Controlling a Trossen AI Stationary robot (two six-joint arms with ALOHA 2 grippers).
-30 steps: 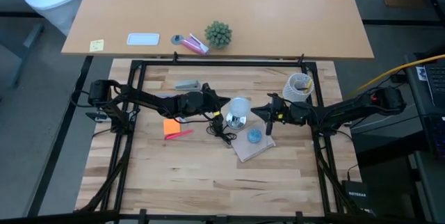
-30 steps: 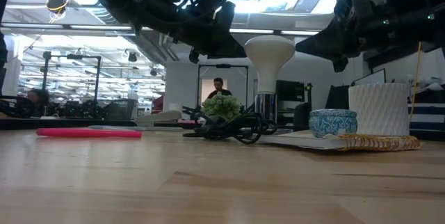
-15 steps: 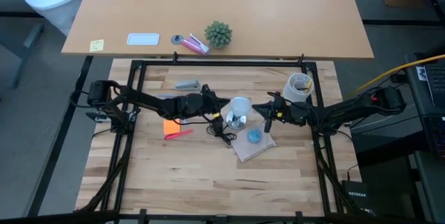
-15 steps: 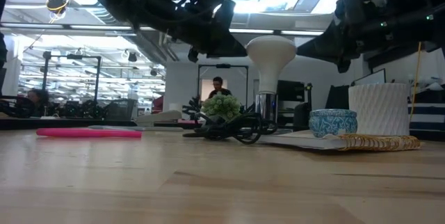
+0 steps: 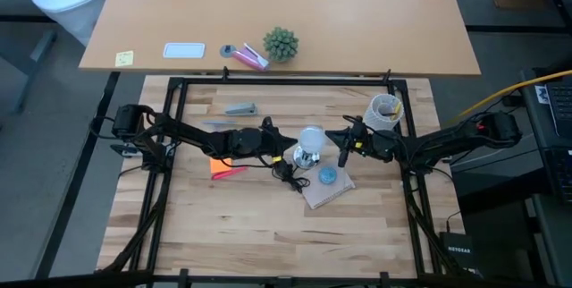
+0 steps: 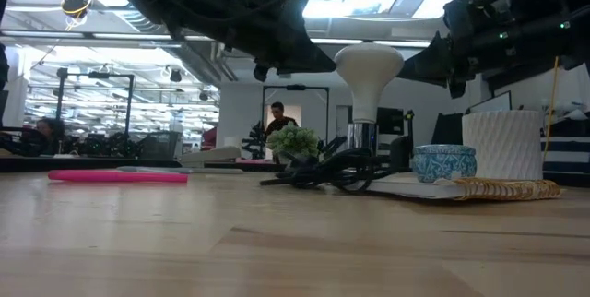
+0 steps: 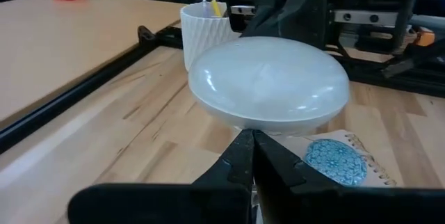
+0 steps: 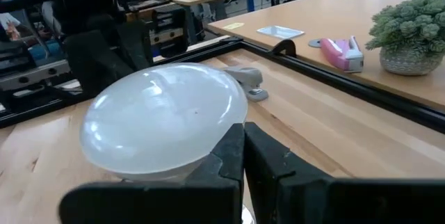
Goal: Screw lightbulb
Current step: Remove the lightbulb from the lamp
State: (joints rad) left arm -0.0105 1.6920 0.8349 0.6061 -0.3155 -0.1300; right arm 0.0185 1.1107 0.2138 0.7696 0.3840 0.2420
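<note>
Frosted white lightbulb (image 6: 369, 66) upright in shiny socket (image 6: 360, 136), left gripper (image 5: 284, 148) and right gripper (image 5: 339, 150) clenched, empty

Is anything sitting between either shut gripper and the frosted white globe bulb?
Nothing visible. The frosted white globe bulb stands upright with the left gripper and right gripper flanking it, both shut.

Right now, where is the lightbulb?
In the high view the lightbulb stands upright mid-table in its metal socket, between the left gripper and right gripper.
</note>
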